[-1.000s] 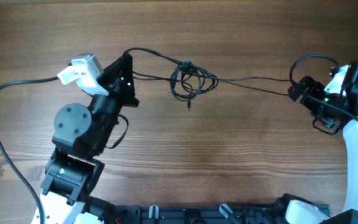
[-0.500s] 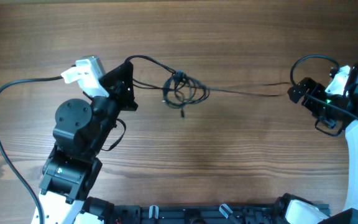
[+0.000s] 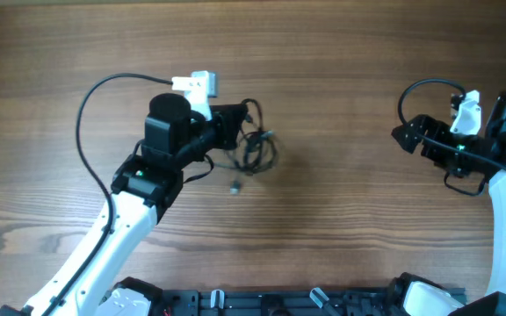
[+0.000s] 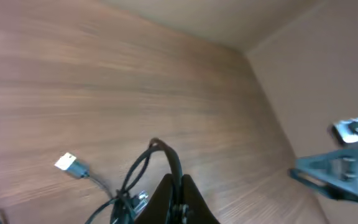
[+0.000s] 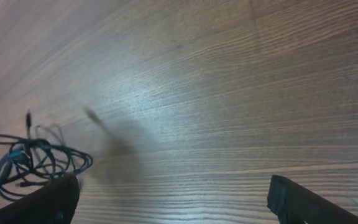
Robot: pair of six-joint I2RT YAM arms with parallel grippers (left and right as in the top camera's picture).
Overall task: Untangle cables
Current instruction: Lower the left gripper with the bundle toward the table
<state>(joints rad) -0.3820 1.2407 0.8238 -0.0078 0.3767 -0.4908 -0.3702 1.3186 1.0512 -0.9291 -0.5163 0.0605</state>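
The cables (image 3: 262, 151) form a small tangle of thin black wire left of the table's middle. My left gripper (image 3: 235, 128) is at the tangle's left edge, shut on one black strand; in the left wrist view the cables (image 4: 143, 163) loop up from between its closed fingers (image 4: 194, 205). A loose silver connector plug (image 3: 235, 186) hangs in the air just below the tangle, and this plug (image 4: 67, 163) trails off on a thin wire. My right gripper (image 3: 407, 136) stands open at the right, far from the tangle, holding nothing. In the right wrist view the cables (image 5: 42, 155) lie beyond the open right gripper (image 5: 176, 205).
The thick black cable of the left arm (image 3: 90, 114) arcs over the wood at the left. The right arm's own cable (image 3: 420, 88) loops above its gripper. The robot base rail (image 3: 262, 303) runs along the table's near edge.
The left arm swung right, toward the tangle. The strands that stretched across to the right gripper no longer reach it and have gathered by the left gripper. The right gripper shifted slightly left.
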